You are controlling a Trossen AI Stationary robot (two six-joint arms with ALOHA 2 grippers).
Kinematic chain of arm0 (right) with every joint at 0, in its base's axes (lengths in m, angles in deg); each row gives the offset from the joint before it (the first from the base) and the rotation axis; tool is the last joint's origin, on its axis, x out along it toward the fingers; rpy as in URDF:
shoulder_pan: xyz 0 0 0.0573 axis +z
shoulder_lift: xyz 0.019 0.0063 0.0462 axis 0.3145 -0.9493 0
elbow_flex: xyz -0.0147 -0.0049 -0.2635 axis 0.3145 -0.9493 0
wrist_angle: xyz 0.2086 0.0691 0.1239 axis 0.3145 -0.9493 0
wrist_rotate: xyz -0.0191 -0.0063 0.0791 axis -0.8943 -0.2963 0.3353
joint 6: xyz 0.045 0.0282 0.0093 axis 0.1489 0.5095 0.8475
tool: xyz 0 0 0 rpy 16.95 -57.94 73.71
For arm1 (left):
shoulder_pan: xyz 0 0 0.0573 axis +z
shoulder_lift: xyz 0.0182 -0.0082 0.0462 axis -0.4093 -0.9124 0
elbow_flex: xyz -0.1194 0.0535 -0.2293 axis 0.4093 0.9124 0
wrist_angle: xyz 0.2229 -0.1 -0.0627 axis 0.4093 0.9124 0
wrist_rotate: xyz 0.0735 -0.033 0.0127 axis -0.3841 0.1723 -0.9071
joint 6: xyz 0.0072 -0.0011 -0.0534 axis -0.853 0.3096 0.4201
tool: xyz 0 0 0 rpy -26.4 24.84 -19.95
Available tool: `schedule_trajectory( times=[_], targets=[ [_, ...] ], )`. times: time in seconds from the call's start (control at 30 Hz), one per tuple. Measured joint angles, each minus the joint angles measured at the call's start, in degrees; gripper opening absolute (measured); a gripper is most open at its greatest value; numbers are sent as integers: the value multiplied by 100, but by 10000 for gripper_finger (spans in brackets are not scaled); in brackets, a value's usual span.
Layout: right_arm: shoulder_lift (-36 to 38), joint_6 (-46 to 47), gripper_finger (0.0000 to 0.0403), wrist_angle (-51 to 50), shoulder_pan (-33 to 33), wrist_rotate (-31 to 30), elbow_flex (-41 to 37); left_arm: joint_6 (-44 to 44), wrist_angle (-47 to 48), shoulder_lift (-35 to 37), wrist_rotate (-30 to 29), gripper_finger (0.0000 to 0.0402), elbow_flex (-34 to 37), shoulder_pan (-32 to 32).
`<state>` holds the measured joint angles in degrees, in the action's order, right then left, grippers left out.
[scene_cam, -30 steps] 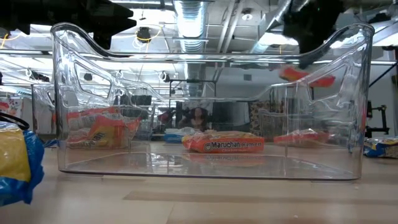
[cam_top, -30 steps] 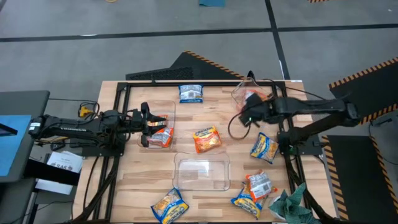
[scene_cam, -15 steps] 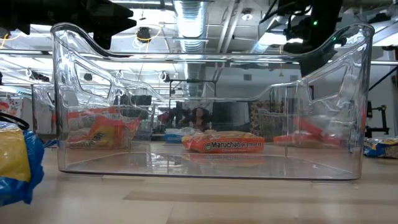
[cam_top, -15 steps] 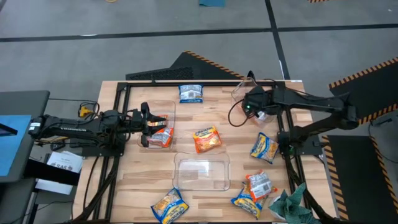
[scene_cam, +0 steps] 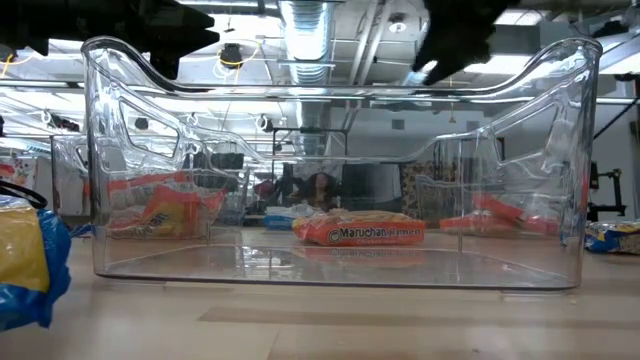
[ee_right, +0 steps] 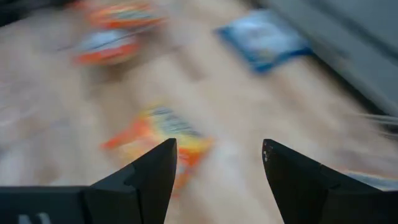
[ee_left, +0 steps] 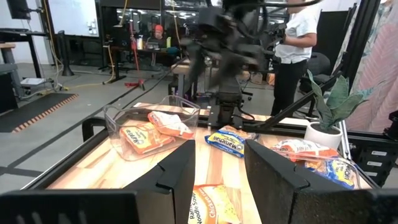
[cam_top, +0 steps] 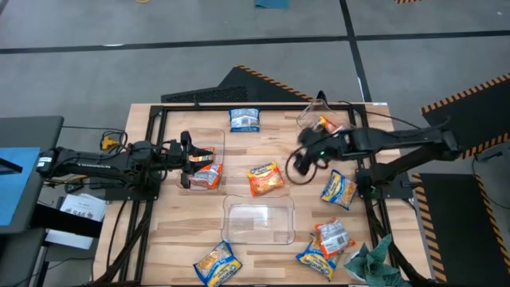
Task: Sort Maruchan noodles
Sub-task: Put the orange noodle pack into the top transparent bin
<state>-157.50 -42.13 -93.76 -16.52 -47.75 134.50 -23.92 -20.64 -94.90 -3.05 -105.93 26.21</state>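
The flat orange plastic noodle packet (cam_top: pixel 264 178) lies on the wooden table (cam_top: pixel 159 239), just beyond the empty clear plastic tub (cam_top: pixel 258 221). Our right gripper (cam_top: pixel 298 162) hovers beside it, fingers spread and empty. We should centre over the packet before descending and pinching one edge; our left gripper (cam_top: pixel 185 151) waits half-spread over the far-left tub.

Robot lab: hazard-taped floor (cam_top: pixel 263 78), ceiling ducts (scene_cam: pixel 310 25)
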Motion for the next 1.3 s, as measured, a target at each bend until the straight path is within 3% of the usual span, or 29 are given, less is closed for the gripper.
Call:
schedule_trajectory(
  times=[0.1,0.27,0.43,0.6,1.0,1.13,1.3],
  targets=[
    [-598,-288,260,733,146,855,1,6,-2,0,0,126,0,1],
    [-1753,-669,260,1726,224,1430,-2,6,-17,0,0,126,0,1],
    [-2627,-460,260,1653,78,1418,184,-5,3,-2,0,126,0,1],
    [-3220,-609,260,1439,-7,990,463,-58,4,-2,0,126,0,1],
    [-4144,-664,253,1202,-3,931,667,-56,24,-2,0,126,0,1],
    [-4190,-602,213,1139,2,870,671,-56,24,-2,0,126,0,1],
    [-4072,-632,95,998,7,823,628,-56,24,-2,0,126,0,1]
  ],
)
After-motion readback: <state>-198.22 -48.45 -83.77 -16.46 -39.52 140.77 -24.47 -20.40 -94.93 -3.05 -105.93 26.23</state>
